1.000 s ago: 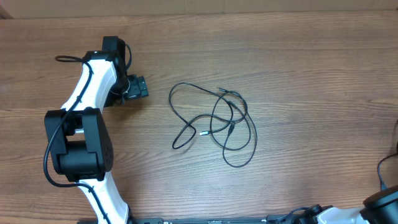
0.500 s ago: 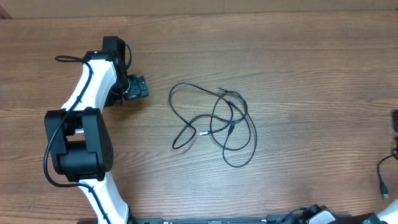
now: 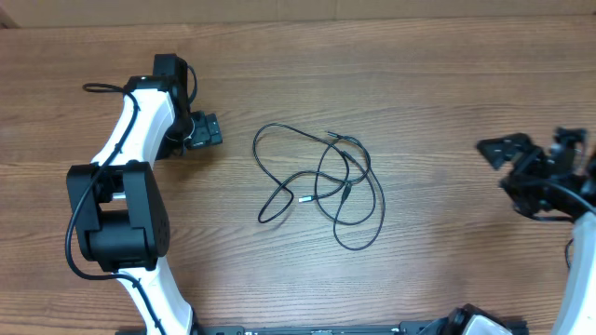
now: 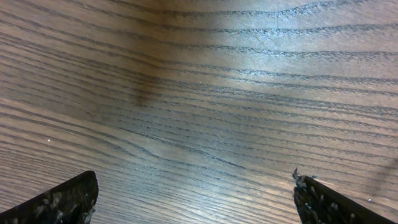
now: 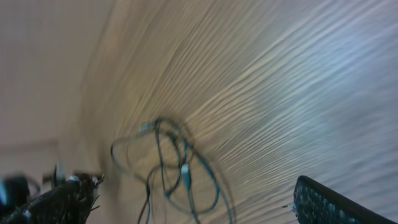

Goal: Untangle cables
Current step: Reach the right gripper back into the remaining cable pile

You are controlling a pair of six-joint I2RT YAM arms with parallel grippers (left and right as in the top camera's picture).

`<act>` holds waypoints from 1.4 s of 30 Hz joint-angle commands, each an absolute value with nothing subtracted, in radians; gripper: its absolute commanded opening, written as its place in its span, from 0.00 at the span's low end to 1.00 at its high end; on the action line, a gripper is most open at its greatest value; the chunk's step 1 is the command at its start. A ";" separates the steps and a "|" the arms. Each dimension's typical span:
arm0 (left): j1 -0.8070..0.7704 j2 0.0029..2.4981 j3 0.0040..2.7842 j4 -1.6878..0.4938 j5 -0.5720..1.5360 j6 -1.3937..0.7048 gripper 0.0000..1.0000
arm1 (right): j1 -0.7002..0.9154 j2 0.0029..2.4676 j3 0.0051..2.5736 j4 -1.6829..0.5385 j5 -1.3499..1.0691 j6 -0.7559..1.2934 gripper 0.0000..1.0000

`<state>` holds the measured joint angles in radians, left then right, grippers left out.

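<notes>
Black cables lay loosely tangled at mid-tabletop, untouched. Left end effector and right end effector flanked them, both spread wide, the right one presumably to grasp a strand.

The left arm bends up the left side, and the left gripper at its end points straight down with its two fingers wide apart. The right gripper is at the right edge, pointing left, fingers spread wide too.
</notes>
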<state>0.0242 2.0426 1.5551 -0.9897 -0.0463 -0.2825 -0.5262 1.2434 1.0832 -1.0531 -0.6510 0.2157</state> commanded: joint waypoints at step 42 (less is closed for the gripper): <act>0.025 2.046 1.553 -0.986 -0.056 -0.293 0.99 | 0.603 1.731 1.100 -0.558 -0.441 0.767 0.92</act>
<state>0.0242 2.0426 1.5551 -0.9871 -0.0463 -0.2825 0.5770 1.7061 1.0832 -0.5747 -0.5312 0.6811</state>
